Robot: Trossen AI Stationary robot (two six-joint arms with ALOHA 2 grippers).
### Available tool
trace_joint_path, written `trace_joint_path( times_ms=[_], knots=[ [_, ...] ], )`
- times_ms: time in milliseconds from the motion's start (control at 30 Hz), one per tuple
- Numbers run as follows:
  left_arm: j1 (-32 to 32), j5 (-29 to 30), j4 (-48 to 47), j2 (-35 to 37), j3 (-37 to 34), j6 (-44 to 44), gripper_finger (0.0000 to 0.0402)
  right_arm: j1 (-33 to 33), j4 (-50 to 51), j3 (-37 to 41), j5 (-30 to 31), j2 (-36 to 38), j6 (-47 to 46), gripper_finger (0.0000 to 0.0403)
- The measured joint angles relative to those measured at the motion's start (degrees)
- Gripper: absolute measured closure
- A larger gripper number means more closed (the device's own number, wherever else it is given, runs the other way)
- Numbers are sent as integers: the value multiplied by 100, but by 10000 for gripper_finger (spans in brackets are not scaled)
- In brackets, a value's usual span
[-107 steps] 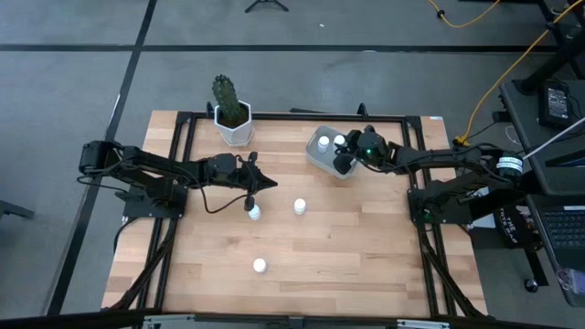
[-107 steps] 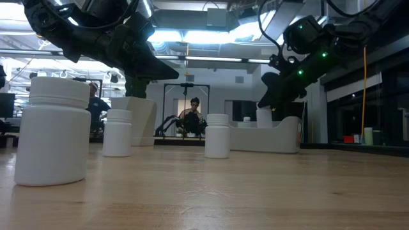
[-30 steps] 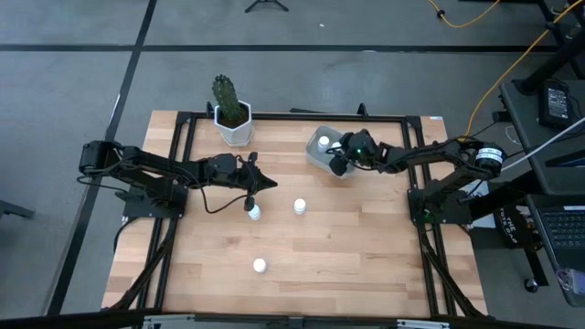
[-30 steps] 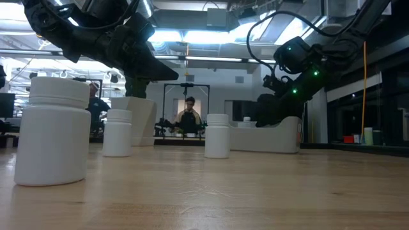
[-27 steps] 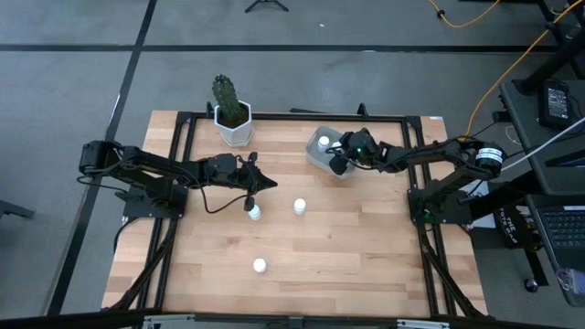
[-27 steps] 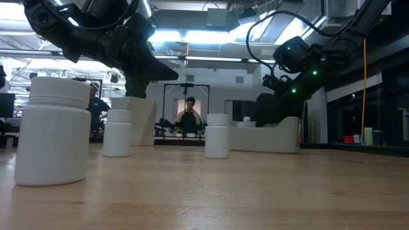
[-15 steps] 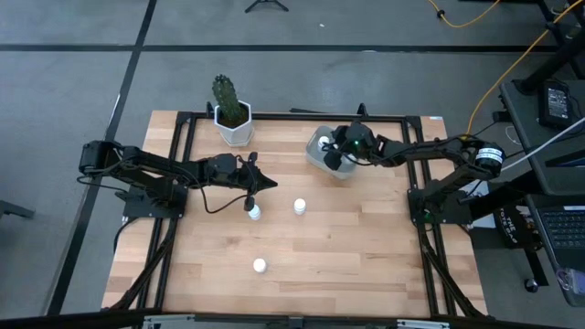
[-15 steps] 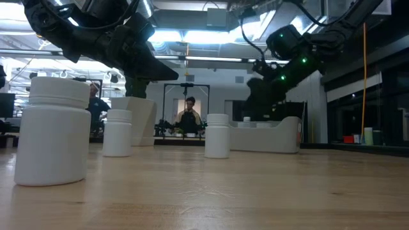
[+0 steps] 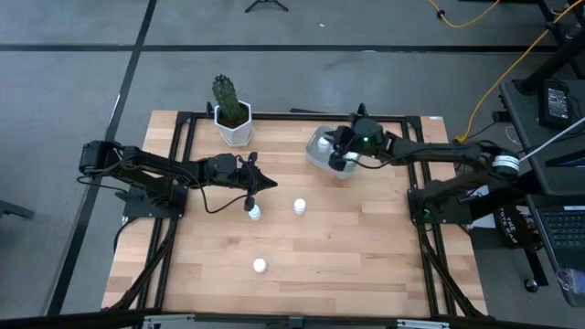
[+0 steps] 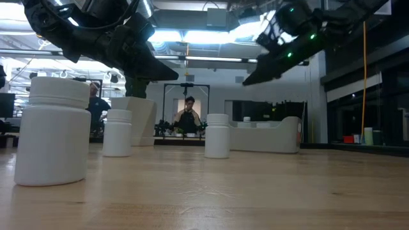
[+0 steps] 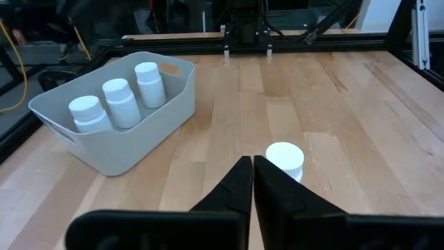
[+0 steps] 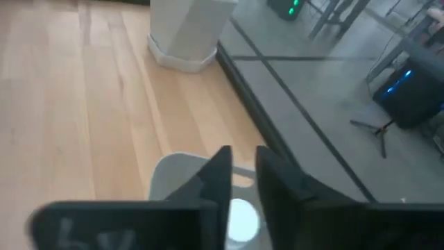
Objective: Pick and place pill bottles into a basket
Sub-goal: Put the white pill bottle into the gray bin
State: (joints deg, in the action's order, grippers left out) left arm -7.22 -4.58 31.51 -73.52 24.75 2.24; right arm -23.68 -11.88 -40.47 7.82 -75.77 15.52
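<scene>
While unlabelled, three pill bottles [image 11: 116,101] fill basket [image 11: 149,132]

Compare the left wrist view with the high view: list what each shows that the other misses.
Only the left wrist view shows the basket's inside plainly: three pill bottles stand upright in a row. It also shows the left gripper shut, empty, just short of one loose bottle.

Only the high view shows the whole table, the cactus pot, the right gripper above the basket, and three loose bottles on the wood.

Both show the basket, the tabletop and the loose bottle ahead of the left gripper.
</scene>
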Motion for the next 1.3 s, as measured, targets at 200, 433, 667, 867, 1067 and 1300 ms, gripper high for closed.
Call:
trace_joint_path(
  times_ms=[200, 433, 667, 867, 1067, 1300],
  knots=[
    [0, 0, 0, 0, -2, 0, 391, 40, 892, 69, -322, 805, -329, 392],
    [0, -1, 0, 0, 0, 0, 396, 560, 1309, 611, -402, 1264, -622, 399],
    [0, 15, 0, 0, -2, 0, 391, 1381, 955, 1161, -409, 1298, -866, 399],
    [0, 17, -4, 0, 0, 0, 398, 1814, 463, 1178, -1151, 1288, -778, 397],
    [0, 55, -2, 0, -1, 31, 396, 2072, 423, 1180, -1349, 1225, -936, 401],
    [0, 205, 0, 0, -2, 46, 344, 2135, 273, 1180, -1347, 997, -1063, 397]
  ],
)
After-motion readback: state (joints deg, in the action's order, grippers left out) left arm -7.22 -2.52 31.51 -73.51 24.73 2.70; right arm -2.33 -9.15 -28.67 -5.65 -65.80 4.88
